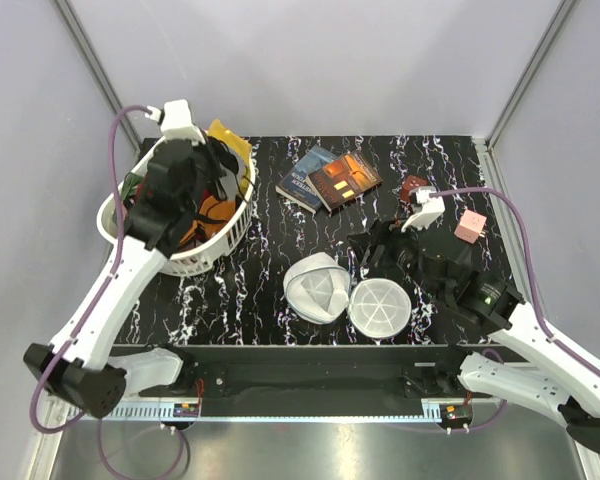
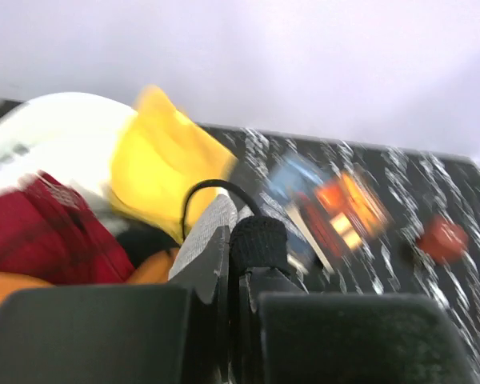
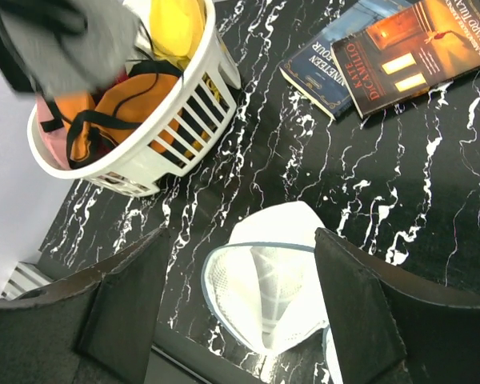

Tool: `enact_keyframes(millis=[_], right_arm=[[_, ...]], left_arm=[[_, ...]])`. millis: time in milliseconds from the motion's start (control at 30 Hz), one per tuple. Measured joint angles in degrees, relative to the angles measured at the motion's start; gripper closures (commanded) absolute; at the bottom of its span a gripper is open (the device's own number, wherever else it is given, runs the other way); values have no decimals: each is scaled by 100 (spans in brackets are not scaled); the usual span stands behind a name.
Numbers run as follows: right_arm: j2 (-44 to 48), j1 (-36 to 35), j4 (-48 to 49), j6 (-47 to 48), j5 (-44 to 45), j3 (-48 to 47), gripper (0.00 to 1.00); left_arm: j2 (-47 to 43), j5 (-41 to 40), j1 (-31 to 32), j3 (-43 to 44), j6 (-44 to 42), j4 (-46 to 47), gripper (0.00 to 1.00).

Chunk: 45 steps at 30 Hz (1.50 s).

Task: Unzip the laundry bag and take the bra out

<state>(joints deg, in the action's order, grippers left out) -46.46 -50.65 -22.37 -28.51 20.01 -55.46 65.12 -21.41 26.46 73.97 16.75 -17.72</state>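
The laundry bag lies unzipped and gaping at the near middle of the table, its flat disc end folded out to the right. In the right wrist view the laundry bag shows a pale mesh inside with nothing dark in it. My right gripper is open above it, and it is also open in its own view. My left gripper is over the white basket. In its blurred wrist view the left gripper is shut on black fabric with a thin black strap looping up, the bra.
The white slotted basket at the far left holds a yellow cloth, a red cloth and an orange-cupped bra. Two books lie at the back middle. A dark red object and a pink block sit at the right.
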Motion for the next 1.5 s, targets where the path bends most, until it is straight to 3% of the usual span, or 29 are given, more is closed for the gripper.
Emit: enact_keyframes(millis=[400, 667, 733, 767, 867, 900, 933, 1000, 1233, 1500], right_arm=[[-13, 0, -4, -31, -11, 262, 19], [-168, 0, -7, -90, -13, 299, 19], [-221, 0, -9, -96, -13, 299, 18], [-251, 0, -9, -103, -13, 299, 18], [-328, 0, -9, -122, -15, 299, 18], [-348, 0, -9, -133, -15, 299, 18], [-358, 0, -9, -140, -15, 299, 18], [-361, 0, -9, -157, -17, 302, 18], [-267, 0, -26, -223, -15, 396, 17], [-297, 0, -74, -245, 11, 407, 14]], left_arm=[[2492, 973, -1749, 1506, -243, 323, 100], [3543, 2140, -2704, 1725, -341, 577, 100], [3650, 2275, -2861, 1727, -326, 522, 85], [3676, 2332, -2951, 1725, -308, 470, 59], [3650, 2409, -3093, 1652, -247, 452, 29], [3630, 2409, -3110, 1622, -232, 446, 14], [3604, 2415, -3119, 1572, -173, 448, 8], [3539, 2398, -3112, 1486, -87, 409, 1], [3045, 2293, -3093, 1268, 216, 129, 1], [1705, 2332, -3095, 511, 564, 15, 1]])
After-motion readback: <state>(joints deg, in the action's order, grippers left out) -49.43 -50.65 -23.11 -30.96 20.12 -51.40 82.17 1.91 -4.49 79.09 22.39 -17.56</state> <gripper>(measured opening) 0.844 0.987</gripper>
